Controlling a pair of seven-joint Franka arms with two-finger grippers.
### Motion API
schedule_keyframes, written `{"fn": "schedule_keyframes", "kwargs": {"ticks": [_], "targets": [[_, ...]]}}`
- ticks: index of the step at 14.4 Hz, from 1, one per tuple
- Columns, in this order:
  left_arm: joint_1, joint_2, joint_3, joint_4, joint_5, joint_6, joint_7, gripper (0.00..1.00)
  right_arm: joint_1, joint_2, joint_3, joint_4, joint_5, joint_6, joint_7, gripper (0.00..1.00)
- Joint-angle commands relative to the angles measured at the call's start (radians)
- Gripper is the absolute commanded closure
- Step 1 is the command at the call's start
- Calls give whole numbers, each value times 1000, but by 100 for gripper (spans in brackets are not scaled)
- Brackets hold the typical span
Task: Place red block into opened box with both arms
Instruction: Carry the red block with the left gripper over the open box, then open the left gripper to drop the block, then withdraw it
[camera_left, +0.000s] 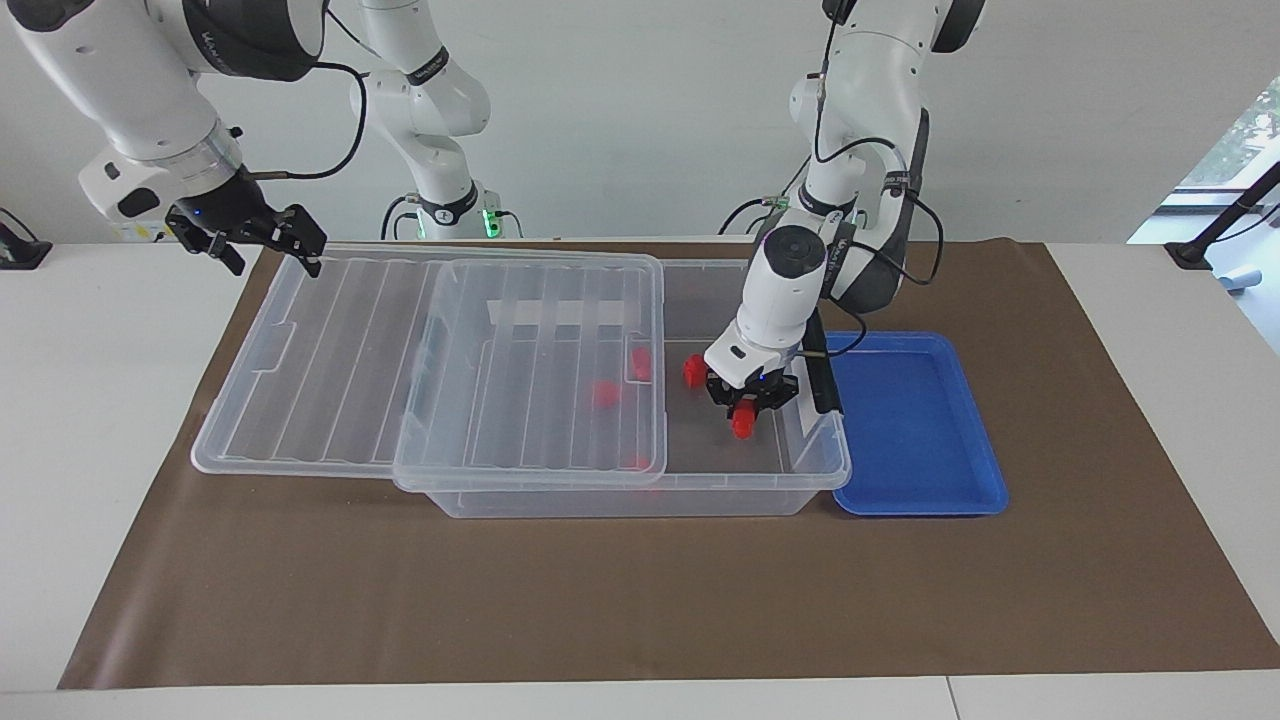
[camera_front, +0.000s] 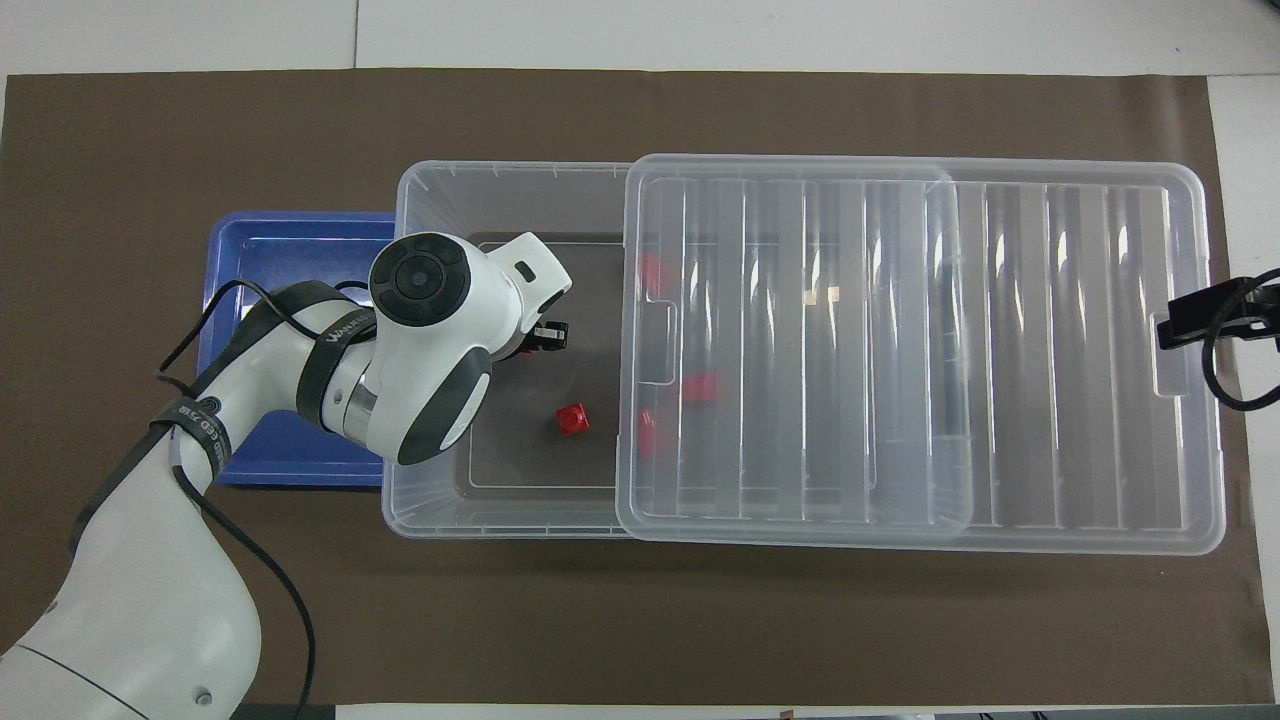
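Note:
My left gripper (camera_left: 745, 412) reaches down into the uncovered end of the clear box (camera_left: 620, 502), shut on a red block (camera_left: 743, 428) that hangs just above the box floor. In the overhead view the left hand hides that block, and only the left gripper's tip (camera_front: 547, 337) shows over the box (camera_front: 500, 168). Another red block (camera_left: 691, 370) (camera_front: 573, 419) lies on the box floor. Three more red blocks (camera_left: 603, 393) (camera_left: 641, 363) show through the lid. My right gripper (camera_left: 268, 250) (camera_front: 1190, 325) waits open in the air by the lid's outer end.
The ribbed clear lid (camera_left: 330, 360) (camera_front: 1050, 350) is slid toward the right arm's end and covers most of the box. A shallow blue tray (camera_left: 915, 420) (camera_front: 270, 260) sits against the box at the left arm's end. A black latch (camera_left: 822, 380) stands on that end's rim.

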Motion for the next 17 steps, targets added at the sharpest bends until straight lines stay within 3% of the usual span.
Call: {"fn": "schedule_keyframes", "kwargs": {"ticks": [1,3,4,5,6,10,17], "targets": [[-12,6,10,-12,26,46,-23,100,-2,-19,1,-27,-9,15,-22,0],[-11,10,10,-19,26,64,-23,100,-2,-19,1,-27,-9,15,-22,0],[-11,12,10,-13,26,72,-26,81,-2,-19,1,-27,-9,15,-22,0],[-12,13,10,-15,26,93,-52,24,-2,-19,1,-27,-9,15,-22,0],[-11,13,10,-18,26,107,-78,0,-2,-19,1,-27,-9,15,-22,0],[-3,-17,10,-15,26,78,-78,0,-2,-19,1,-27,-9,15,-22,0],[-12,-217,9,5,25,-161,-80,0,-1,-21,0,-27,-12,17,-12,0]]}}
